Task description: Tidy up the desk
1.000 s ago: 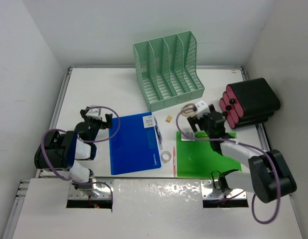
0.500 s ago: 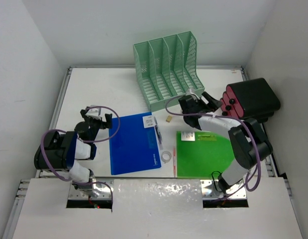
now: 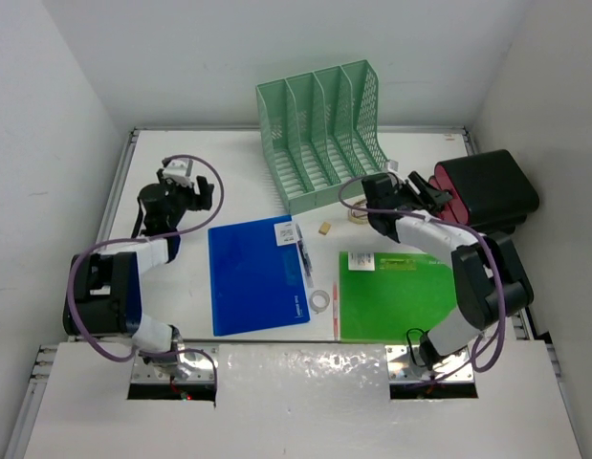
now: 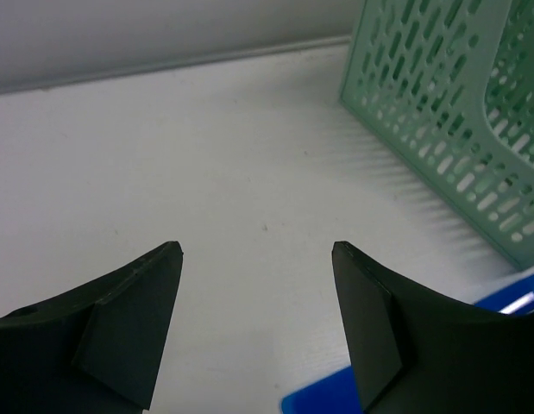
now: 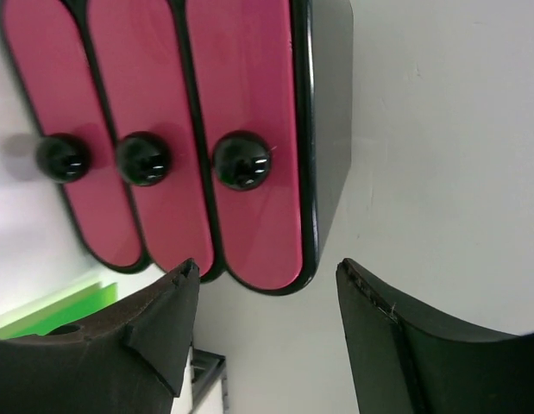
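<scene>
The white desk (image 3: 238, 191) carries a blue folder (image 3: 252, 277) left of centre and a green folder (image 3: 396, 296) to its right. My left gripper (image 3: 186, 182) hovers over bare desk beyond the blue folder's far left corner, open and empty (image 4: 258, 250). In that wrist view the blue folder's corner (image 4: 327, 401) shows low between the fingers. My right gripper (image 3: 420, 186) is open and empty (image 5: 271, 263). It points at the black drawer box (image 3: 482, 196), and its pink drawer fronts (image 5: 241, 129) with round black knobs fill the right wrist view.
A mint-green file rack (image 3: 324, 134) stands at the back centre, and its perforated wall (image 4: 456, 112) is near the left gripper. A tape roll (image 3: 320, 300), a red pen (image 3: 335, 311), a small tan block (image 3: 325, 229) and another pen (image 3: 303, 253) lie between the folders.
The left gripper has moved away from me toward the desk's far left. The right gripper has swung from over the green folder's far edge to the drawer box.
</scene>
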`<state>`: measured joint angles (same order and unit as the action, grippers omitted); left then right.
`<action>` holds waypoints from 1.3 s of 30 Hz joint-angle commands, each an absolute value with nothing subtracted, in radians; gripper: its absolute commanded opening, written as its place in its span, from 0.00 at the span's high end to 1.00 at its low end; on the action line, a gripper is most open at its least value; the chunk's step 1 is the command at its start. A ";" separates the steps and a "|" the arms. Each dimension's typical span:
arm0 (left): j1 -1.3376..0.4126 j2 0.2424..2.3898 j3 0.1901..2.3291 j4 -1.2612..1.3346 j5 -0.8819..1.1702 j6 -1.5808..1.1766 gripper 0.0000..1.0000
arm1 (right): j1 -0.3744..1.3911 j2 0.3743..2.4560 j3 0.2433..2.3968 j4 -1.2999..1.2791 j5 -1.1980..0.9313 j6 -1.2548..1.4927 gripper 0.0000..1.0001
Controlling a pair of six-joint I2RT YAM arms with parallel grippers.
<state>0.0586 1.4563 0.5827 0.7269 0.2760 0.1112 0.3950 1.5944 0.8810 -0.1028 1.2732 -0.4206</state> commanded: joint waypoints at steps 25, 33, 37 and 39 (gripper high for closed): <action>0.064 1.483 0.558 0.758 0.265 0.106 0.33 | 0.270 1.770 1.008 0.150 1.183 -0.709 0.52; 0.066 1.486 0.563 0.755 0.252 0.101 0.33 | 0.252 1.779 1.000 0.152 1.175 -0.690 0.59; 0.066 1.486 0.563 0.752 0.256 0.101 0.33 | 0.242 1.787 1.003 0.144 1.177 -0.683 0.67; 0.064 1.488 0.566 0.750 0.255 0.101 0.33 | 0.244 1.783 0.999 0.126 1.172 -0.660 0.70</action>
